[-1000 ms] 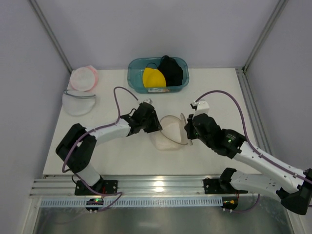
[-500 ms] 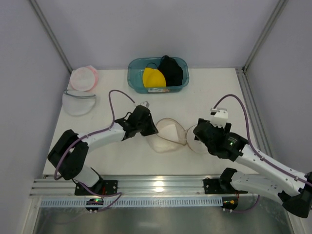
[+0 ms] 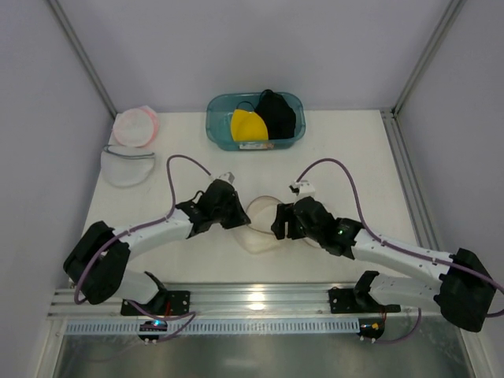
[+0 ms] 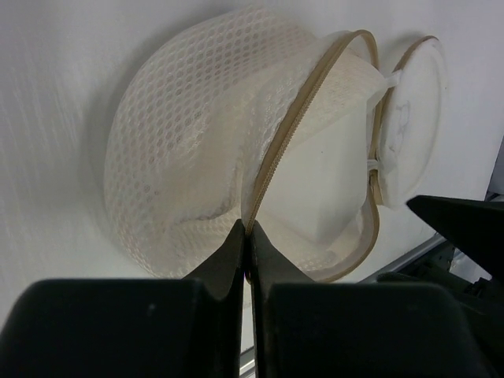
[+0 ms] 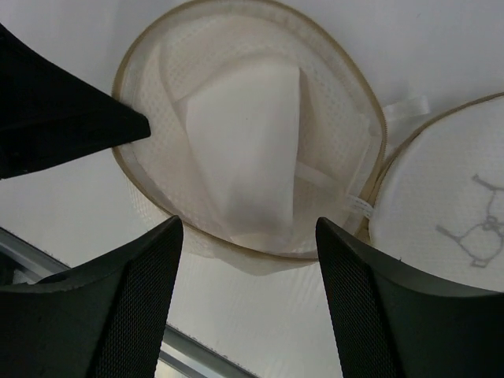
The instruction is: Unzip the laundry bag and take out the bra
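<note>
A: Round cream mesh laundry bag (image 3: 260, 223) with tan zipper rim sits mid-counter (image 3: 197, 260), between the two arms. Unzipped, lid flap (image 5: 449, 205) folded out to the right, flat on the counter.

B: Left gripper (image 4: 246, 236)?

A: Jaws pressed together on the tan rim at the bag's left edge, pinning it open. A second back they were already clamped; they still are.

B: And the right gripper (image 5: 248, 236)?

A: Half a second ago it was off by the flap. Now it hangs directly over the mouth, jaws spread, nothing between them.

B: The garment?

A: Pale cream padded bra (image 5: 248, 153) is inside the bag, plainly exposed. Zipper step looks done; extraction not yet begun. Yellow (image 3: 248, 124) and black garments (image 3: 277, 113) lie in the teal tub (image 3: 216, 126), far side.
</note>
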`<action>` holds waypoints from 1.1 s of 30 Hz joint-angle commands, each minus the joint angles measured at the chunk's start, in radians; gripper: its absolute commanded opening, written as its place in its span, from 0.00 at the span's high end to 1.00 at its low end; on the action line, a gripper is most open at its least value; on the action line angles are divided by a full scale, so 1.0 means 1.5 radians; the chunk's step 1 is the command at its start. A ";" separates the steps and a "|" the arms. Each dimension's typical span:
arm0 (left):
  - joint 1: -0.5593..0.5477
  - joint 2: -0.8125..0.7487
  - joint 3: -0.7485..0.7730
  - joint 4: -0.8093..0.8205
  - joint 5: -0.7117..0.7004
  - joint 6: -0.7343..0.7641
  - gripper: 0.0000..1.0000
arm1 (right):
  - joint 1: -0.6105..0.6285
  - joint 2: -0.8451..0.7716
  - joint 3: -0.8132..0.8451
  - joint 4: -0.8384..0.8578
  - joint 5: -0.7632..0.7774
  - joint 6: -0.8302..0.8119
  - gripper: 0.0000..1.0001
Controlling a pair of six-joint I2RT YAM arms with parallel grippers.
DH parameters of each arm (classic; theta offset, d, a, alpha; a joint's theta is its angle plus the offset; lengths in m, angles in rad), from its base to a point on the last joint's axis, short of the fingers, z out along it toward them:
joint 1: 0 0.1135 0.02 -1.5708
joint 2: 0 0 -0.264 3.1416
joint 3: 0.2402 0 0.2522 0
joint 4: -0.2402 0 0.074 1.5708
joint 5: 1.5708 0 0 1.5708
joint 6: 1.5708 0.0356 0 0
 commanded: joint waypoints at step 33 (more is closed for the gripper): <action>-0.003 -0.084 -0.053 0.010 0.005 -0.015 1.00 | -0.014 -0.048 0.042 0.034 -0.116 -0.092 0.96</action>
